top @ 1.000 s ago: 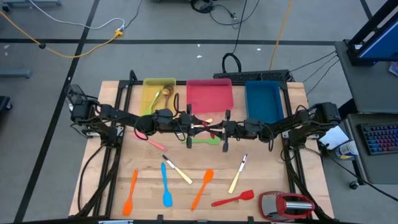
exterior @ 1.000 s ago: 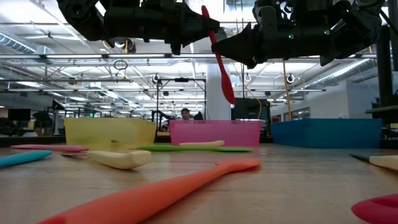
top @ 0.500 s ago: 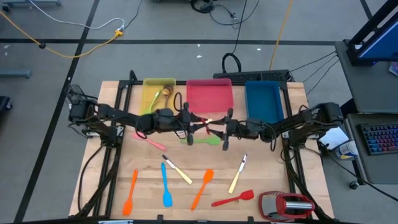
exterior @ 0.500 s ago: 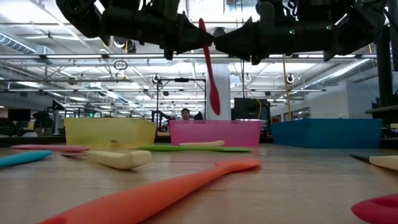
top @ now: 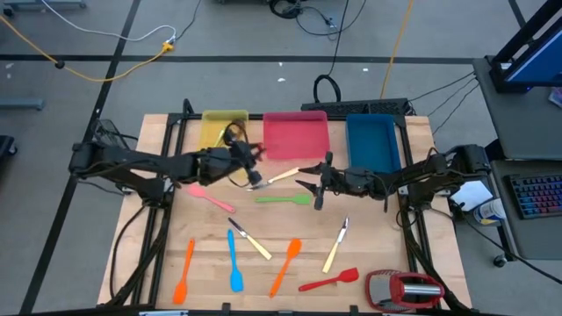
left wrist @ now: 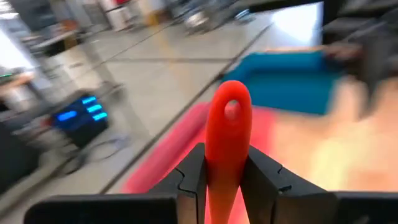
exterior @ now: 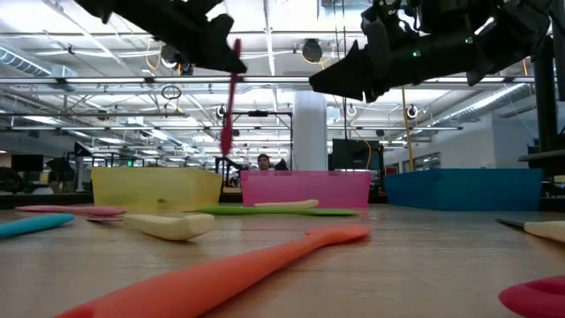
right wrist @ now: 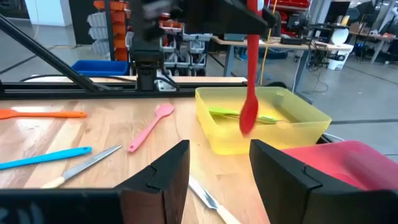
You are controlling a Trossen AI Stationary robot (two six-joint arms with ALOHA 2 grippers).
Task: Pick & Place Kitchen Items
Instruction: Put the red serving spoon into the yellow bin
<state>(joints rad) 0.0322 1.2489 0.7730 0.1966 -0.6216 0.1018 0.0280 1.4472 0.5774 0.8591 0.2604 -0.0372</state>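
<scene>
Wooden table (top: 369, 263) is seen from above, with a yellow tray (top: 213, 123), a pink tray (top: 296, 133) and a blue tray (top: 372, 140) lined along its far edge. Left gripper (top: 248, 156) is raised near the yellow tray and is clamped on a red spoon (exterior: 228, 97), which hangs bowl-down above the table in the low view; in the left wrist view the red handle (left wrist: 227, 143) is pinched between both fingers. Right gripper (top: 311, 180) is held above the table in front of the pink tray, jaws apart and holding nothing, as its wrist view shows with a clear gap between the fingers (right wrist: 165, 180).

Green utensils are seen inside the yellow tray (right wrist: 242, 115). On the table are laid a green spatula (top: 283, 199), a pink spoon (top: 209, 198), a cream-handled knife (top: 281, 176) near the pink tray, a second knife (top: 252, 241), a third knife (top: 335, 247), a blue spatula (top: 234, 262), two orange spatulas (top: 184, 271) (top: 286, 264) and a red spatula (top: 331, 279). A red-and-silver gadget (top: 403, 288) sits at the near right corner.
</scene>
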